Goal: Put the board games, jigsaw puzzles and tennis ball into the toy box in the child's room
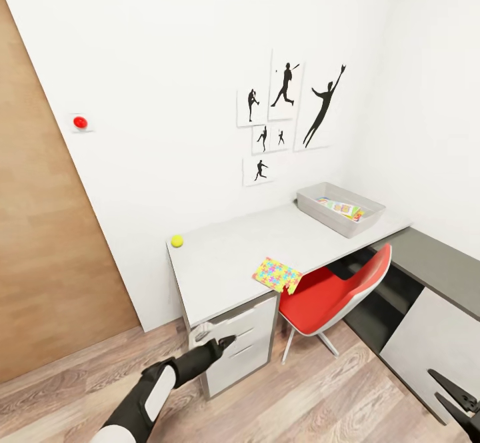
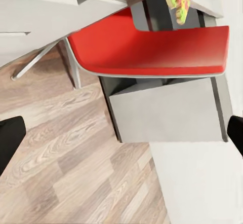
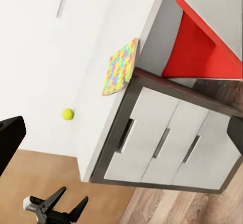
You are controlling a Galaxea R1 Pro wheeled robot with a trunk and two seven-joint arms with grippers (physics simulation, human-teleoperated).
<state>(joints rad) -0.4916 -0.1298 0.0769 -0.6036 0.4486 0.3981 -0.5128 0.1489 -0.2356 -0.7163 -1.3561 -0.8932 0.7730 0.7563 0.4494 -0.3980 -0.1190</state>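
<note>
The worktop (image 1: 233, 263) stands against the white wall under the black silhouette pictures (image 1: 287, 113). The tennis ball (image 1: 177, 241) lies at its rear left corner, close to the wall. A jigsaw puzzle (image 1: 277, 274) lies at the front edge, one corner overhanging above the red chair (image 1: 333, 296). The toy box (image 1: 340, 208) sits at the far right end with colourful flat things inside (which toys they are cannot be told). The left tool (image 1: 227, 343) hangs empty in front of the white drawers (image 1: 243, 346), its fingers parted. The right tool (image 1: 453, 396) is low at the right, fingers spread, holding nothing.
</note>
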